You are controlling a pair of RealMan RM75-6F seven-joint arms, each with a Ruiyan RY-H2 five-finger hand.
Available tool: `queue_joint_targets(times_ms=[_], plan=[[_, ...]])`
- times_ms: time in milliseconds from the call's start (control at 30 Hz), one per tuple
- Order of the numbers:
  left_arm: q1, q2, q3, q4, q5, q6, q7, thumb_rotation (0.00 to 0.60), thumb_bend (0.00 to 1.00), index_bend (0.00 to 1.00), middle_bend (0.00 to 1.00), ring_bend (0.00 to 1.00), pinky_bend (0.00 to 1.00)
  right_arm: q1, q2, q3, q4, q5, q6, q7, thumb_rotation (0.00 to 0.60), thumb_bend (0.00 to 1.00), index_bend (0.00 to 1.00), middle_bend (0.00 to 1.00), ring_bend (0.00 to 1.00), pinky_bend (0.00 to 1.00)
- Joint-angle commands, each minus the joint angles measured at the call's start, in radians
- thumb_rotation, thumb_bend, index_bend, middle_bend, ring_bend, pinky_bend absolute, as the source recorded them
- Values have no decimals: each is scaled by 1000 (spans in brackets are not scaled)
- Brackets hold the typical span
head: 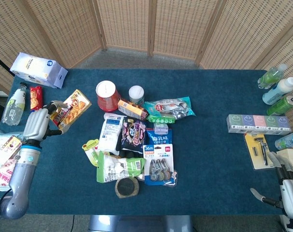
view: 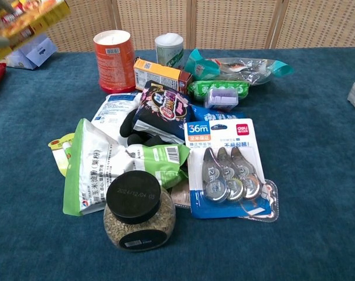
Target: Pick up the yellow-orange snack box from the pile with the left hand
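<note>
My left hand [head: 38, 124] holds the yellow-orange snack box [head: 72, 108] up off the table, left of the pile. The box tilts, its printed face toward the head camera. In the chest view only the snack box [view: 28, 20] shows, blurred at the top left corner, with almost nothing of the hand visible. The pile [head: 132, 137] of packets lies in the middle of the blue table [head: 209, 159]. At the bottom right corner of the head view sits my right hand [head: 285, 194], low by the table edge with fingers apart and nothing in it.
A red cup [head: 107, 95], a white jar [head: 136, 94] and an orange carton [head: 132, 109] stand at the pile's back. A dark-lidded jar [head: 126, 187] sits at its front. Bottles and packets line the left edge [head: 15, 104]; bottles, a box row [head: 258, 123] and a razor pack [head: 258, 151] are at right.
</note>
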Motion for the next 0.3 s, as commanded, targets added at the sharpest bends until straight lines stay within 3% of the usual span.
queue_joint_targets(times_ms=[33,300], plan=[[60,72,-25,-89,110,94,-70,600,414,361,421,534,390,8,-11,3,10,-1,-8,5,597,147,0,0,0,0],[90,103,-34,-163,184,135,-113,600,397,347,409,529,375,18,-31,6,39,6,-22,11,595,148,0,0,0,0]])
